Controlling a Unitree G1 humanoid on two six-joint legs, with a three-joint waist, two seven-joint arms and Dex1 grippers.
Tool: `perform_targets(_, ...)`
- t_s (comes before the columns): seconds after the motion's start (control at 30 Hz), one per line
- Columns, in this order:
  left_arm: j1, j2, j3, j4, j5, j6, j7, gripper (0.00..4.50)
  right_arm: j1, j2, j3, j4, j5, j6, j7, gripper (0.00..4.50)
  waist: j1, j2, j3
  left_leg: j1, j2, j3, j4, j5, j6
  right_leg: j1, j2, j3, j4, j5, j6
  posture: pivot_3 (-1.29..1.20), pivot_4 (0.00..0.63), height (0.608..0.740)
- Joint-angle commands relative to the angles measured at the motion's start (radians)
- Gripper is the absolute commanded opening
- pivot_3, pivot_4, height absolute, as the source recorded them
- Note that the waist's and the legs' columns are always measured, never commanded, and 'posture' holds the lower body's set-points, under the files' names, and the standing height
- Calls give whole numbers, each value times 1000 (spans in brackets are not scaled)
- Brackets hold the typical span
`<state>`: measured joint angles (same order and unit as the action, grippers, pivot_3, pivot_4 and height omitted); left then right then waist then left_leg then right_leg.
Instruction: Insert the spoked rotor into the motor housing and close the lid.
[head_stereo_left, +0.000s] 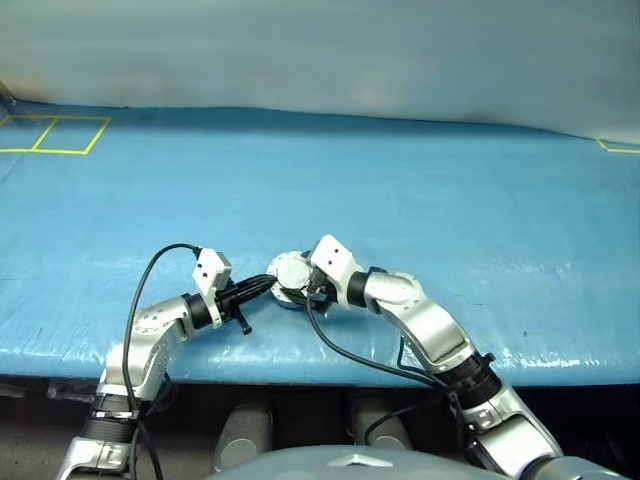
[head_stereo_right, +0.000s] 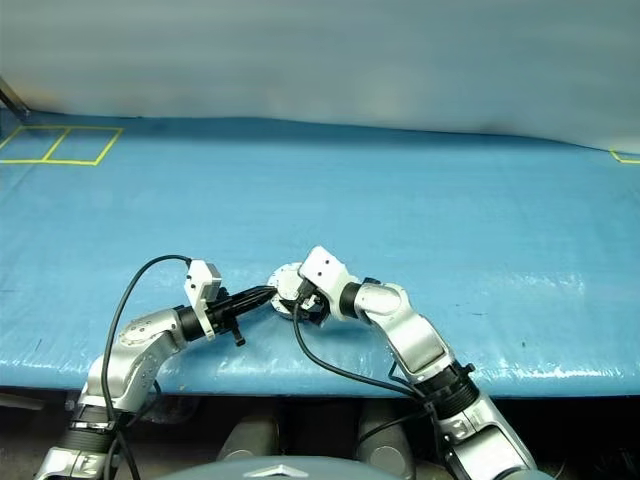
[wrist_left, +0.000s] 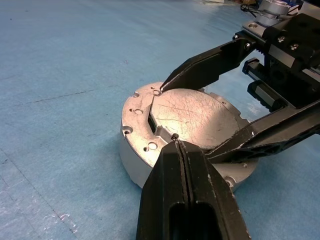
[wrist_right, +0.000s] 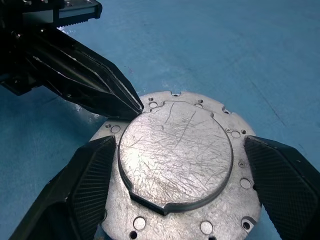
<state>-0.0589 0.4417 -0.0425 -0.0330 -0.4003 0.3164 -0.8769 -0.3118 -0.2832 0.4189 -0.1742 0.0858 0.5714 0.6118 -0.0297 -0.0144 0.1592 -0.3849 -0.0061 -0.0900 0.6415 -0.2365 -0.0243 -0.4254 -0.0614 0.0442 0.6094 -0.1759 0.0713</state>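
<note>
Left gripper (wrist_left: 179, 145) pinched closed, right gripper (wrist_right: 177, 185) spread wide, tips converging.

Scratched light-grey lid (wrist_right: 175, 160), blue table (head_stereo_left: 450, 200)

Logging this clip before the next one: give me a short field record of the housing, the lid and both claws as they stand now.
surface: blue table cover
motor housing: grey, resting on the cover near the front edge
lid: closed flat on the housing, plain scratched outer face up
spoked rotor: hidden; cannot tell if inside
left claw: shut, tip at the lid's rim
right claw: open, fingers straddling the housing, one at each side
task state: lid appears shut
</note>
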Motion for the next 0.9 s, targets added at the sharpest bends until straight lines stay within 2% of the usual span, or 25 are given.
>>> perform_targets(0.03,3,-3,-23,29,20,3,-5,0,47,-7,-65,-131,67,63,3,4480,2,0,0,-1,0,0,0,-1,1,-1,0,0,0,0,0,0,150,740)
perform_targets(0.2,6,-5,-24,38,23,-4,-7,0,99,73,-276,-281,236,195,-76,4480,4,1,1,-10,0,-1,-1,-2,2,-4,1,0,1,1,1,0,150,740)
perform_targets(0.43,3,-10,-26,45,23,-11,-6,0,157,215,-541,-190,477,433,-186,4480,6,1,1,-9,-1,-1,-2,-2,2,-3,0,0,0,1,1,0,150,740)
perform_targets(0.67,3,-8,-21,49,23,-16,-7,0,205,293,-588,-171,638,588,-227,4480,3,3,2,-9,0,-1,-2,-2,2,-3,1,0,0,1,1,0,150,740)
perform_targets(0.9,8,-9,-20,49,26,-25,-4,0,196,382,-631,-85,736,625,-280,4480,3,3,2,-9,0,-1,-2,-2,2,-3,1,0,0,1,1,0,150,740)
